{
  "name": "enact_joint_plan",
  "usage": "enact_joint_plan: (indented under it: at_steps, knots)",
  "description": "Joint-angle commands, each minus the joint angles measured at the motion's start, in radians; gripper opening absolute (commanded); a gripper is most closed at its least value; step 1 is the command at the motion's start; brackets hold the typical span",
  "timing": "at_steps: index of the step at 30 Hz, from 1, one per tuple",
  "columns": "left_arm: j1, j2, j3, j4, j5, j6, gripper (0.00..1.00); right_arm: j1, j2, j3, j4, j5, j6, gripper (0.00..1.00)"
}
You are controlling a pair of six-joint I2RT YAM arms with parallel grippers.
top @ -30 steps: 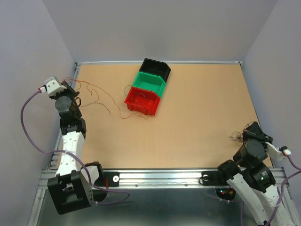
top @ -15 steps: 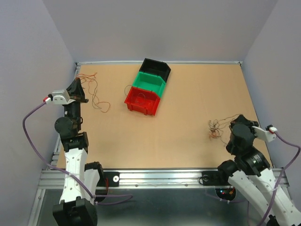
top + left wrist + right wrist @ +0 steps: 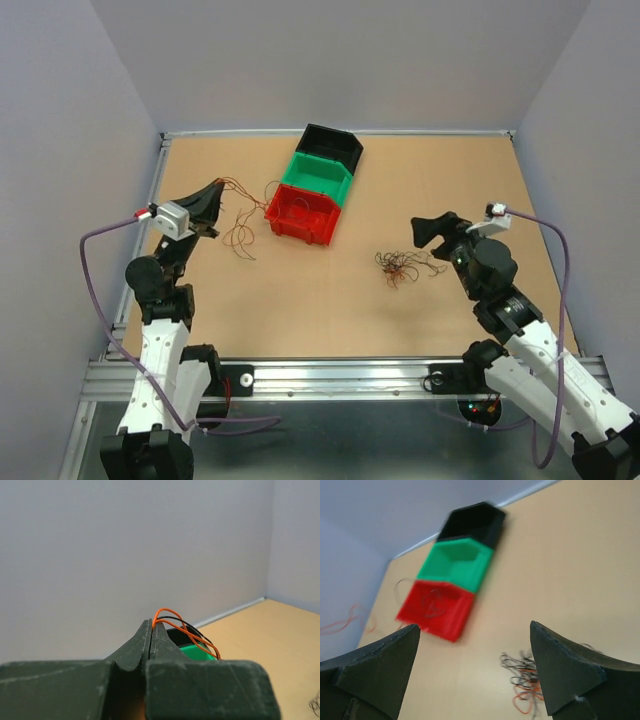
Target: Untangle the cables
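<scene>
Item: cables (image 3: 400, 268), hair-thin wires in dark brown, red and orange, present in two lots. Lot one, a curly clump (image 3: 525, 675), lies free on the bare table (image 3: 450, 170) right of centre, touched by nothing. Lot two, a few strands (image 3: 185, 627) of orange and dark wire, is pinched at the very tip of the left gripper (image 3: 151, 630), whose jaws are pressed fully together. From there the strands trail down in loops to the table on the left, just beside the red bin (image 3: 300, 213). Judged purpose: lifted high, the strands hang clear, well apart from the clump. The right gripper (image 3: 474, 627) stands with its fingers spread wide and nothing between them, near the clump but apparently not touching it. Judged purpose: leaving the clump lying where either arm may pick at it. Surroundings: the red bin, a green bin (image 3: 318, 175) and a black bin (image 3: 332, 145) sit in a touching diagonal row at the table's far middle. A thin wire appears inside the red bin; the blur prevents certainty.
</scene>
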Motion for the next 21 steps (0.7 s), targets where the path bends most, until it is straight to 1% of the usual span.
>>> enact_joint_plan:
  at_steps: [1, 2, 3, 4, 6, 7, 8, 12, 13, 16, 18, 19, 20, 21]
  knots:
    - [-0.057, -0.025, -0.017, 0.083, 0.201, 0.085, 0.00, -0.007, 0.075, -0.041, 0.404, -0.612, -0.157, 0.93]
    - [-0.088, -0.023, -0.021, 0.085, 0.245, 0.093, 0.00, -0.007, 0.098, -0.041, 0.425, -0.655, -0.156, 0.91]
    - [-0.089, -0.020, -0.023, 0.079, 0.265, 0.100, 0.00, -0.007, 0.131, -0.049, 0.479, -0.736, -0.148, 0.91]
    - [-0.143, -0.012, -0.018, 0.073, 0.299, 0.113, 0.00, -0.002, 0.150, -0.055, 0.505, -0.773, -0.143, 0.91]
    - [-0.168, -0.002, -0.005, 0.036, 0.325, 0.126, 0.00, 0.024, 0.194, -0.056, 0.554, -0.833, -0.148, 0.91]
    - [-0.178, 0.001, -0.005, 0.022, 0.325, 0.126, 0.00, 0.024, 0.207, -0.056, 0.559, -0.837, -0.156, 0.91]
    - [-0.192, 0.005, 0.006, 0.013, 0.336, 0.126, 0.00, 0.056, 0.219, -0.050, 0.561, -0.835, -0.169, 0.92]
    - [-0.214, 0.015, 0.015, -0.018, 0.356, 0.126, 0.00, 0.186, 0.282, -0.018, 0.533, -0.757, -0.264, 0.92]
    - [-0.217, 0.018, 0.015, -0.018, 0.354, 0.126, 0.00, 0.244, 0.296, -0.010, 0.524, -0.711, -0.309, 0.91]
    - [-0.227, 0.026, 0.014, -0.023, 0.348, 0.152, 0.00, 0.332, 0.363, 0.014, 0.525, -0.656, -0.376, 0.87]
    - [-0.232, 0.031, 0.015, -0.026, 0.350, 0.151, 0.00, 0.370, 0.409, 0.030, 0.522, -0.616, -0.410, 0.87]
    - [-0.235, 0.035, 0.017, -0.026, 0.353, 0.149, 0.00, 0.402, 0.424, 0.034, 0.527, -0.570, -0.450, 0.87]
    - [-0.237, 0.035, 0.020, -0.029, 0.354, 0.146, 0.00, 0.415, 0.461, 0.052, 0.528, -0.549, -0.464, 0.87]
    - [-0.238, 0.037, 0.018, -0.029, 0.354, 0.145, 0.00, 0.424, 0.461, 0.053, 0.530, -0.530, -0.475, 0.87]
